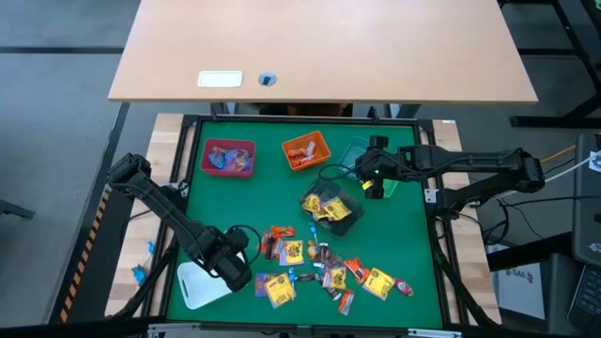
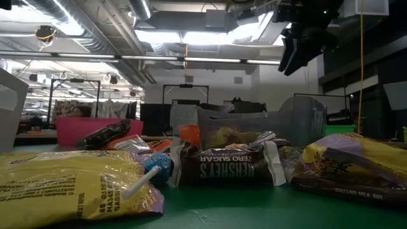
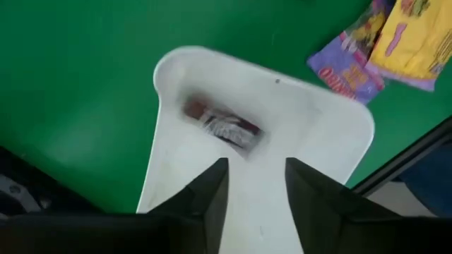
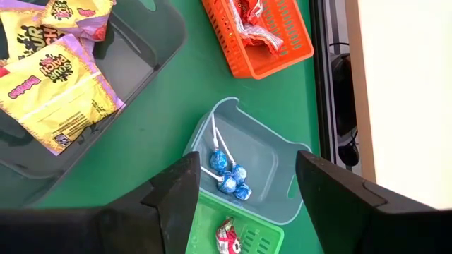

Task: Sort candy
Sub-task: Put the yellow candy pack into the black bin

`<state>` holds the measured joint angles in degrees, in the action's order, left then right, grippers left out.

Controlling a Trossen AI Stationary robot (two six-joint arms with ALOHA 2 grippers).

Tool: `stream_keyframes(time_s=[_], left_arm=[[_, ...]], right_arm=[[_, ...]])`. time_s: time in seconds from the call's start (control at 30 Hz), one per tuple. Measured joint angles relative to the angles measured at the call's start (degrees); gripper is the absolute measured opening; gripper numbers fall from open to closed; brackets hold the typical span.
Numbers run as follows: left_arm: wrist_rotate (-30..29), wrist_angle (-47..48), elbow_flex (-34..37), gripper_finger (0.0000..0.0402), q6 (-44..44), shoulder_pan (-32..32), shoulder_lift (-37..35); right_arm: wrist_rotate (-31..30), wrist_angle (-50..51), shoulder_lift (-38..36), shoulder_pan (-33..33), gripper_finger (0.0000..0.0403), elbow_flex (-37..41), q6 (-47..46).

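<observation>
Left tool [image 3: 256, 194], fingers apart, drops a dark candy [image 3: 222, 125] into the white tray [image 3: 318, 141]; next, fetch another from the pile [image 1: 324, 272]. Right tool [image 4: 244, 190] waits open.

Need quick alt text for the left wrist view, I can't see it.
A small dark-wrapped candy lies in the white plastic tray on the green mat, just beyond the left claw, whose fingers stand apart above the tray. Purple and yellow packets lie farther off.

Six containers sit around the loose candy pile [image 1: 324, 272]: a pink bin [image 1: 228, 157], an orange basket [image 1: 306, 150], a clear blue tub [image 4: 265, 159] holding four blue lollipops [image 4: 229, 175], a green basket [image 4: 236, 236] (one red sweet [image 4: 227, 240] inside), a grey bin [image 1: 333, 210], and one white tray [image 3: 268, 134] with one dark packet [image 3: 222, 125].
</observation>
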<state>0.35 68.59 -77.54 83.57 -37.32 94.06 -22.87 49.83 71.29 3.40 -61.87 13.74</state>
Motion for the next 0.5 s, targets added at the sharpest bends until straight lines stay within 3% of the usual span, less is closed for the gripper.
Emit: stream_keyframes(time_s=[0.17, 0.33, 0.5], left_arm=[[-7.32, -3.52, 0.0, 0.015, -0.09, 0.04, 0.0], [-18.38, -9.8, 0.0, 0.0152, -0.3, 0.04, 0.0], [-28.92, -19.57, 0.0, 0.015, -10.5, 0.04, 0.17]], right_arm=[[0.0, -0.01, 0.01, 0.0, 0.0234, 0.0, 0.01], [0.0, -0.01, 0.02, 0.0, 0.0234, 0.0, 0.0], [0.0, -0.01, 0.02, 0.0, 0.0234, 0.0, 0.0]])
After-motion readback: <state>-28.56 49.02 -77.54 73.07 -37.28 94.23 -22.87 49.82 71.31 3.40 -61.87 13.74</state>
